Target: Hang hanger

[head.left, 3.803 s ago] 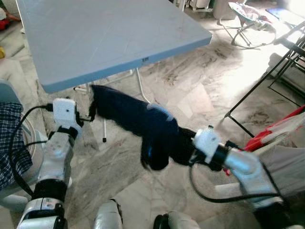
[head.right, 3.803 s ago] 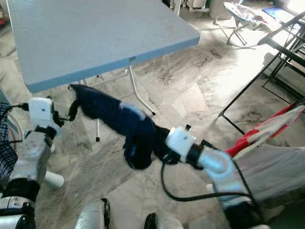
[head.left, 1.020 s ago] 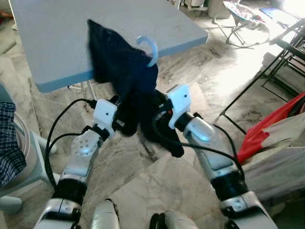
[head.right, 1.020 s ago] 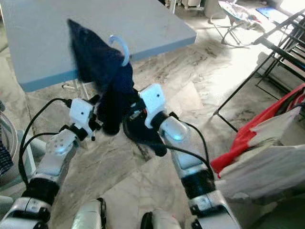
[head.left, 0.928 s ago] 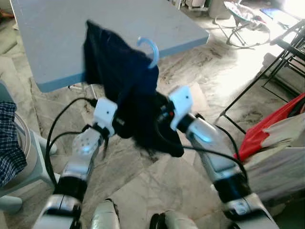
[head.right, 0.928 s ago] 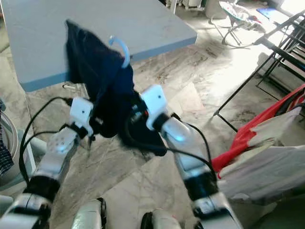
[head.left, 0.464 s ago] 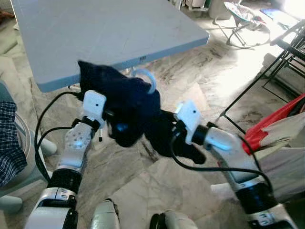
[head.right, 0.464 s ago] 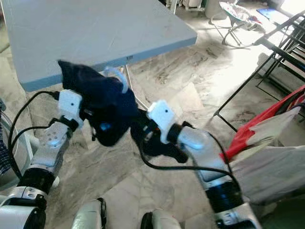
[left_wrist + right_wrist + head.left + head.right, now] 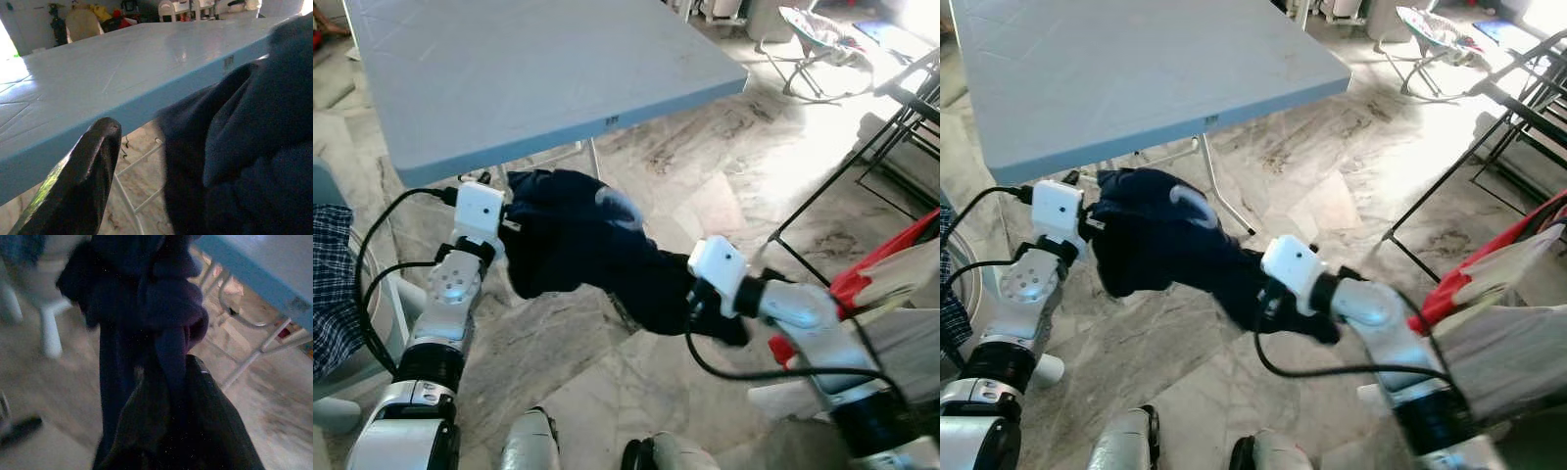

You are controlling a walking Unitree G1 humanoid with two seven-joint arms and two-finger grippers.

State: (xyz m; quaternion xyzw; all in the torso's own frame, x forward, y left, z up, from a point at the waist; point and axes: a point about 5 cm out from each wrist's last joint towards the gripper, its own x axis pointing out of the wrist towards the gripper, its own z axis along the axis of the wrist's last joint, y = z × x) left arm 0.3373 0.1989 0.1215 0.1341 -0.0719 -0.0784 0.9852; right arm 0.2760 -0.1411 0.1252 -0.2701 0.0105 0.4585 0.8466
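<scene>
Stretching dark garment [image 9: 587, 245] w/ pale hanger hook [image 9: 619, 208] btwn both claws, left [image 9: 509, 223] open & right [image 9: 690, 308] clamped on cloth.

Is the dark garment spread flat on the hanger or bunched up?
Bunched up. The dark garment sags in a crumpled mass between left gripper and right gripper; only the pale hanger hook pokes out.

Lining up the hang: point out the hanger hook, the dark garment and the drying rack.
hanger hook [image 9: 625, 208], left eye view, top of its pale blue curve.
dark garment [image 9: 578, 245], left eye view, mid-fabric between the arms.
drying rack [image 9: 847, 171], left eye view, black slanted leg.
</scene>
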